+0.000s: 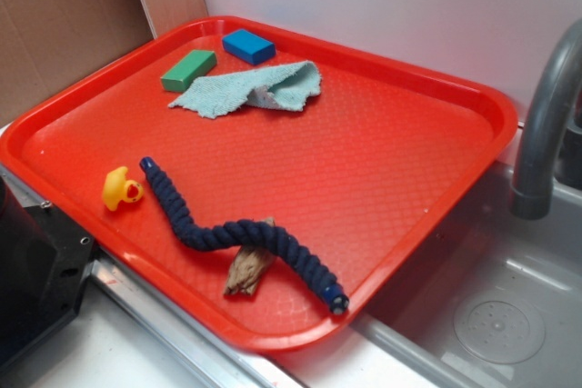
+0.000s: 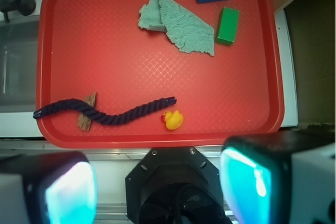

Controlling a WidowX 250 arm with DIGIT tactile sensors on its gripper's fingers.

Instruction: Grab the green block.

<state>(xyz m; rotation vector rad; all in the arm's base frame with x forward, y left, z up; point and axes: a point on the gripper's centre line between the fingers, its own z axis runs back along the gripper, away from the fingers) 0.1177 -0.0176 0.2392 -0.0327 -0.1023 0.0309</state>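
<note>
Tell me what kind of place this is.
Probably a toy kitchen sink counter used as a robot test bench: a grey faucet over a sink basin, with a red tray holding the green block and a rubber duck.

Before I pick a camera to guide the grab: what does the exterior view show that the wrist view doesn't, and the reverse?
Only the exterior view shows the whole curved gray faucet, the sink drain and the cardboard behind the tray.

Only the wrist view shows the gripper, open, its fingers low in the frame, clear of the tray.

Both show the red tray, the green block beside the blue block, the teal cloth, the yellow duck, the dark blue rope and the wood scrap under it.
</note>
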